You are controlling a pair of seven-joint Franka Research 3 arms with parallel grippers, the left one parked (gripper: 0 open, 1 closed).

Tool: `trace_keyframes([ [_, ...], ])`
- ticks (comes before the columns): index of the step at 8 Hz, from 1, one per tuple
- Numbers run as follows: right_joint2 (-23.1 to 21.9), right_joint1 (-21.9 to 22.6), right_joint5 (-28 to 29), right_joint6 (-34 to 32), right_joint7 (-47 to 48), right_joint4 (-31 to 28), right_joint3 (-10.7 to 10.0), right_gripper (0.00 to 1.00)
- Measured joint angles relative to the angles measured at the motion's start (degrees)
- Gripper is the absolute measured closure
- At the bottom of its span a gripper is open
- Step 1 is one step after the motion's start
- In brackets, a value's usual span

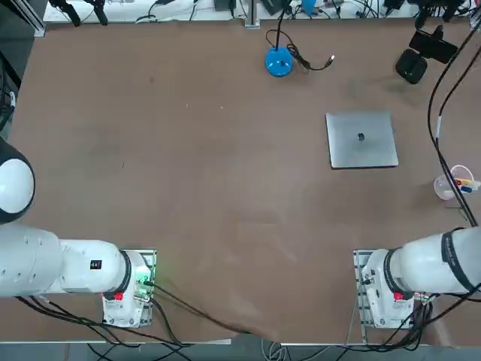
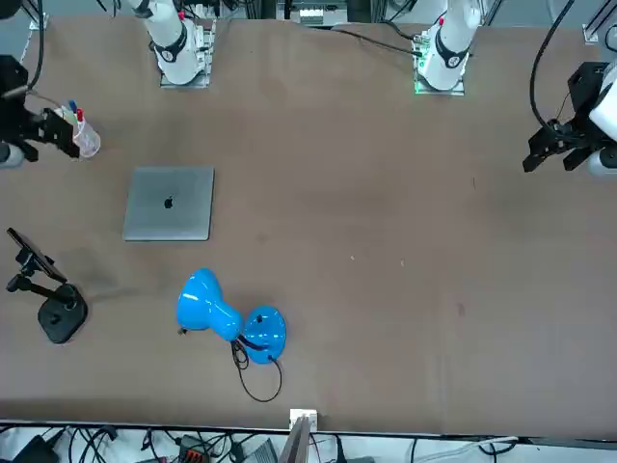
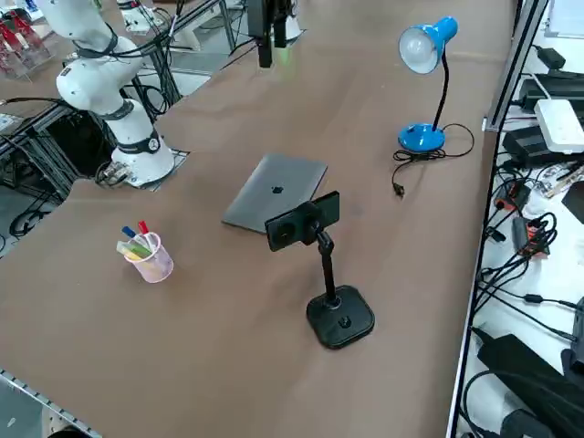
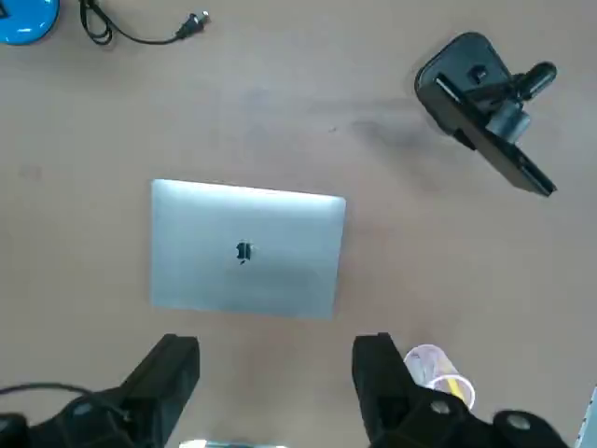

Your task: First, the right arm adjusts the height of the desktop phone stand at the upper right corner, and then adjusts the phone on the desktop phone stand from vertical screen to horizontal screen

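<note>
1. Farthest to the claw's left and well out ahead of it: a blue desk lamp (image 1: 278,62), round base flat on the brown table (image 1: 188,188). Black cable (image 1: 316,64) curling loose beside the base, plug end lying free.
2. Nearer, ahead of the claw and slightly to its left: a closed silver laptop (image 1: 361,140), flat on the table, logo up. Well apart from the lamp, and touching nothing.
3. Far ahead of the claw, beyond the laptop, near the table's far right corner: the desktop phone stand (image 3: 339,318). Rounded black base on the table, thin post rising to a clamp.
4. Gripped in that clamp, up off the table: the phone (image 3: 302,220). Long side lying close to level with a slight tilt, as seen from the right side. Well apart from the claw.
5. Below the claw on the table and close to its right finger in the wrist view: a clear cup (image 3: 151,257) holding coloured pens, upright.
6. Right gripper (image 4: 278,369): raised above the table's right edge, pointing down, on the end of the right arm (image 1: 432,263). Fingers (image 4: 177,369) spread wide, nothing between them, gripping nothing.
</note>
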Motion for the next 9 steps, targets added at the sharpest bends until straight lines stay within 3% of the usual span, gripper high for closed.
trace_keyframes([
  [6,-9.5,-0.6,0.0,3.7,0.2,-10.8,-0.3,0.0],
  [9,-9.8,-0.7,0.4,4.8,0.4,-10.3,-0.4,0.0],
])
